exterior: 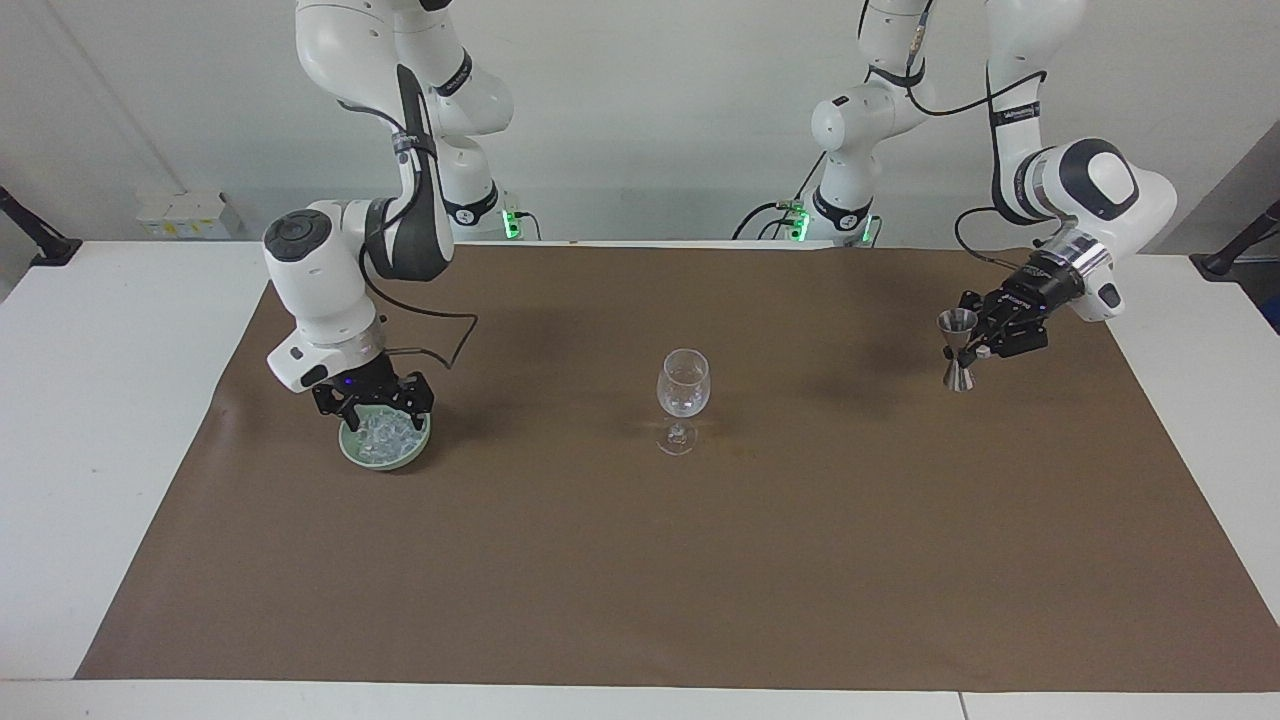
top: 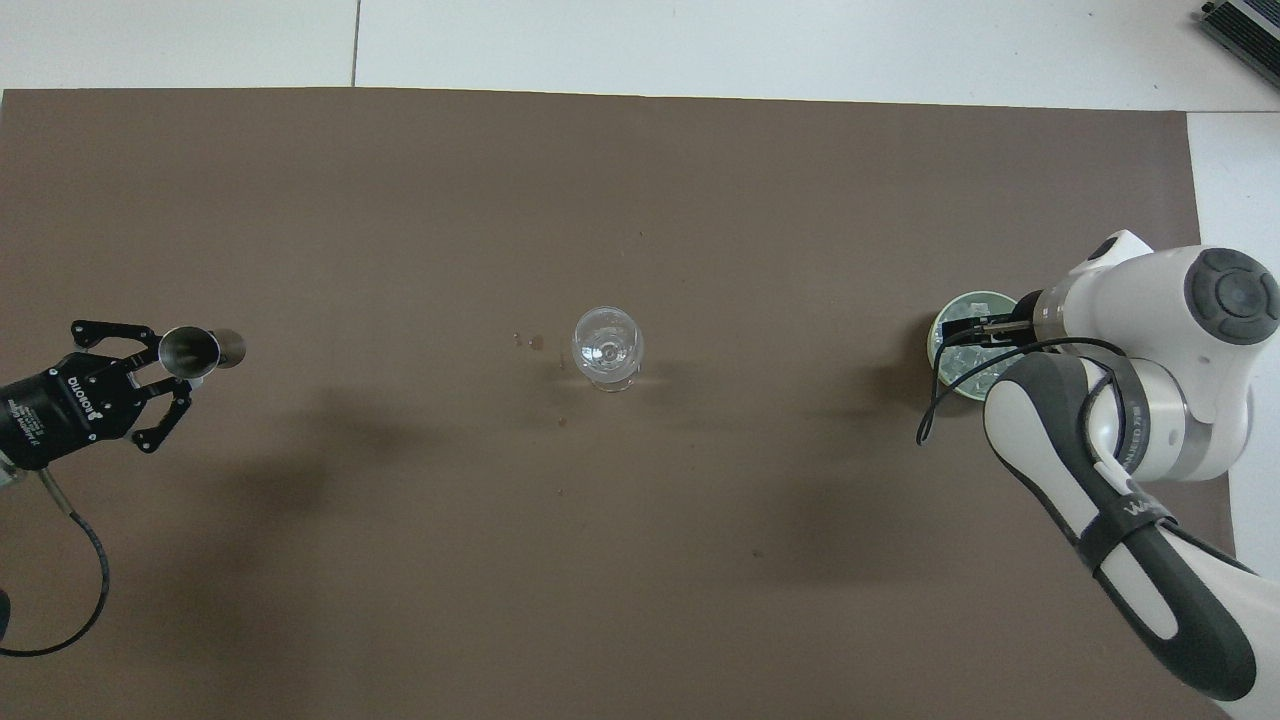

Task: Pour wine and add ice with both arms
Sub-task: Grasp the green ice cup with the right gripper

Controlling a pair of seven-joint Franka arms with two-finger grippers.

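Note:
A clear wine glass (exterior: 683, 385) (top: 607, 347) stands at the middle of the brown mat. No wine shows in it. Toward the right arm's end sits a pale green bowl (exterior: 392, 458) (top: 975, 297) holding the ice (exterior: 388, 433) (top: 962, 368). My right gripper (exterior: 372, 415) (top: 965, 335) is open, its fingertips just above the ice in the bowl. Toward the left arm's end my left gripper (exterior: 968, 348) (top: 180, 357) is shut on a small metal jigger (exterior: 958, 345) (top: 190, 349), which it holds upright by the waist, well above the mat.
The brown mat (exterior: 700, 560) covers most of the white table (exterior: 110, 420). A few small dark spots (top: 530, 342) lie on the mat beside the glass. The right arm's elbow (top: 1120, 470) hangs over the mat near the bowl.

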